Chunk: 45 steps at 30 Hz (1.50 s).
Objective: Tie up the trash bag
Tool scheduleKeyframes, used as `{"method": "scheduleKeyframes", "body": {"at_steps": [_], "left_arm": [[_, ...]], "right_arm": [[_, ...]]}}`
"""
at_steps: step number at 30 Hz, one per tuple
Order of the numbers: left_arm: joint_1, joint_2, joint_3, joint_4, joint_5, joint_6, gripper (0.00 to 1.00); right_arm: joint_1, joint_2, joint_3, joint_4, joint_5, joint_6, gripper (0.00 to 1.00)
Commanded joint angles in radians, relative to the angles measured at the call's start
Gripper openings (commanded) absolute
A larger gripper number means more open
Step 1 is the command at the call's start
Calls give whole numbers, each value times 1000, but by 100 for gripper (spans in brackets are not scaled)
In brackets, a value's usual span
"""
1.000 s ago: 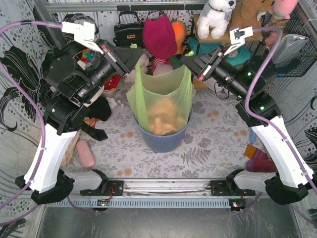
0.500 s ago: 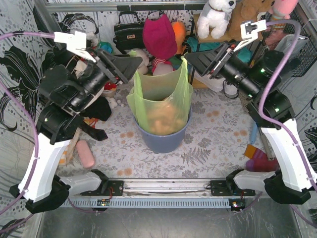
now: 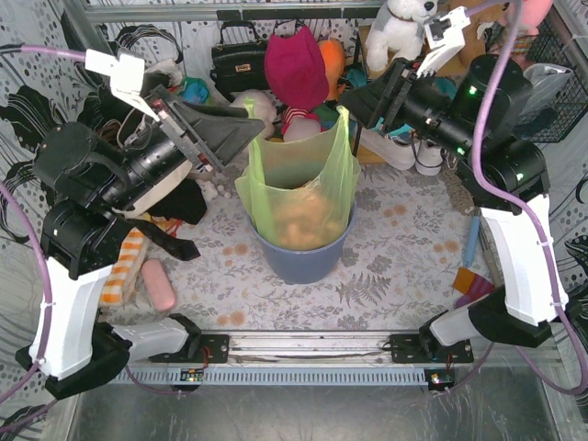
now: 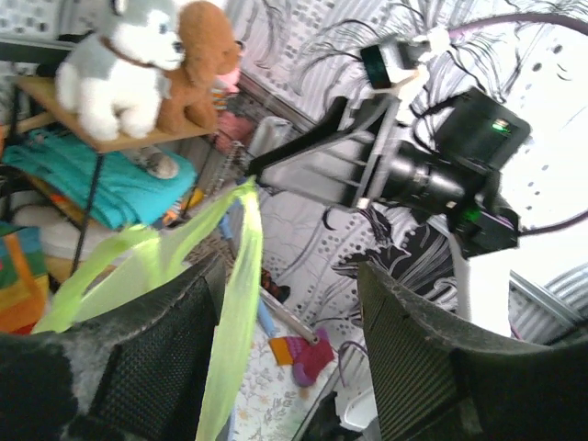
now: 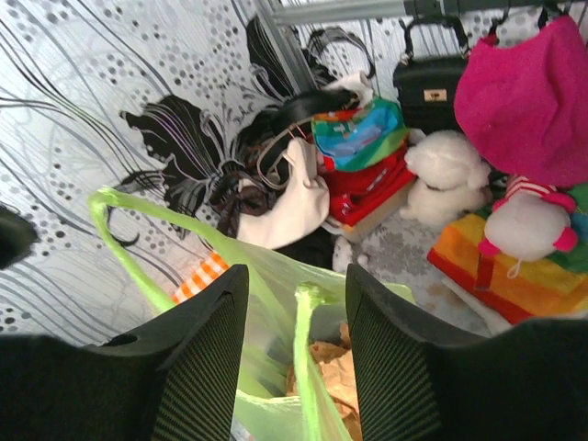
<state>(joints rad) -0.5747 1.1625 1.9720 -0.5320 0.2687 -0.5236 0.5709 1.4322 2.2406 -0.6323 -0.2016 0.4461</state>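
Trash bag (image 3: pixel 299 179) upright in bin (image 3: pixel 303 259); left claw (image 3: pixel 250 127) and right claw (image 3: pixel 349 103) both apart, beside its raised handles.

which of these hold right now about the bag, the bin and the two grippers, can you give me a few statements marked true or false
1. The trash bag sits inside the blue-grey bin. True.
2. The bag's handles are knotted together. False: they stand apart, untied.
3. The left gripper and the right gripper are both open. True.
4. The bin lies tipped on its side. False: it stands upright.
5. The bag is empty. False: crumpled brown paper shows through it.
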Motion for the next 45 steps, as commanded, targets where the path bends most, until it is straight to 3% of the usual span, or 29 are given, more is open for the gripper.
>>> {"method": "scheduleKeyframes", "body": {"at_steps": [1, 4, 8, 12, 15, 21, 31, 39, 45], "left_arm": [[1, 77, 80, -9, 190, -43, 66], [-42, 84, 44, 53, 194, -55, 64], [-198, 116, 60, 55, 87, -15, 64], [-364, 136, 42, 51, -118, 63, 63], [-431, 130, -38, 102, -236, 109, 62], [-455, 111, -209, 259, -324, 116, 59], [-455, 123, -304, 336, -390, 137, 57], [-455, 153, -309, 281, -509, 149, 56], [-455, 163, -324, 288, -593, 160, 58]], "right_arm": [[1, 22, 52, -103, -5, -41, 46], [1, 12, 15, -87, 8, -35, 45], [1, 10, 3, -84, 22, -38, 43], [0, 3, -9, -73, 46, -32, 40], [0, 4, -10, -66, 51, -35, 38], [0, 30, 30, -72, 65, -46, 31], [1, 48, 80, -73, 62, -55, 0], [0, 41, 97, -17, 14, -50, 0], [0, -6, 18, 57, -65, -14, 0]]}}
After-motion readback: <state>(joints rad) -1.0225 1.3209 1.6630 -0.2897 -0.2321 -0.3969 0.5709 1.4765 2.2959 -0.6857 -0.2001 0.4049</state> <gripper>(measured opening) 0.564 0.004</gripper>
